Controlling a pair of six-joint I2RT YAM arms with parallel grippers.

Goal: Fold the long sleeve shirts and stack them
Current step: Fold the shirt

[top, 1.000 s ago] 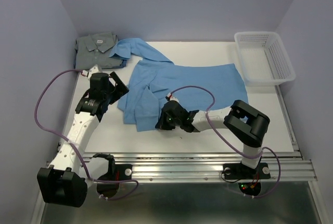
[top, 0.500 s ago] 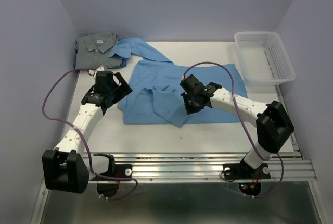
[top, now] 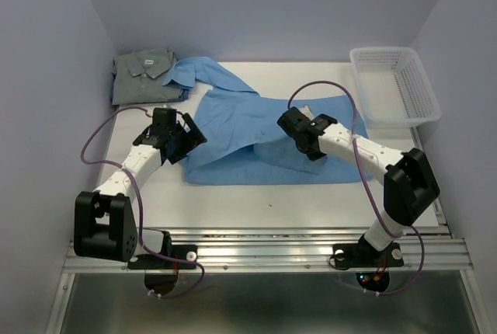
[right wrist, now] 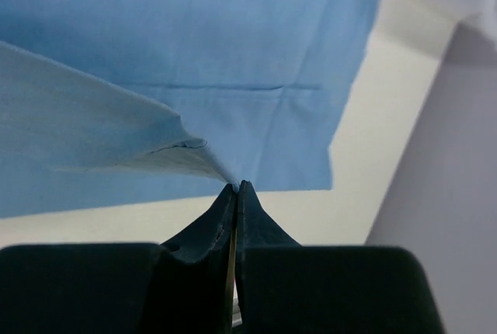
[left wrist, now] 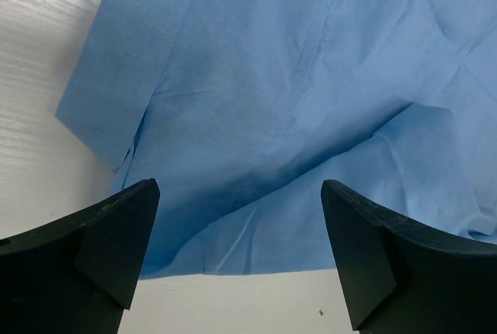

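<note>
The light blue shirt [top: 248,120] lies spread on the table [top: 233,194], left of the white mesh basket [top: 423,120]. Its right edge is just beside the basket's near corner. Its sleeve reaches the folded grey-green shirt [top: 144,74], which sits in the far corner, well apart from the basket. From above, the right gripper [top: 308,141] is over the blue cloth left of the basket, with a fold raised toward it. The left gripper [top: 189,142] is farther from the basket, at the shirt's opposite edge.

In the left wrist view, the left gripper [left wrist: 239,194] is spread wide, grasping nothing, above the light blue shirt [left wrist: 295,78]. Bare table [left wrist: 39,116] shows beside the cloth.

In the right wrist view, the right gripper [right wrist: 235,188] is clenched on a peak of the light blue shirt [right wrist: 194,31], pulled up like a tent above the flat cloth.
</note>
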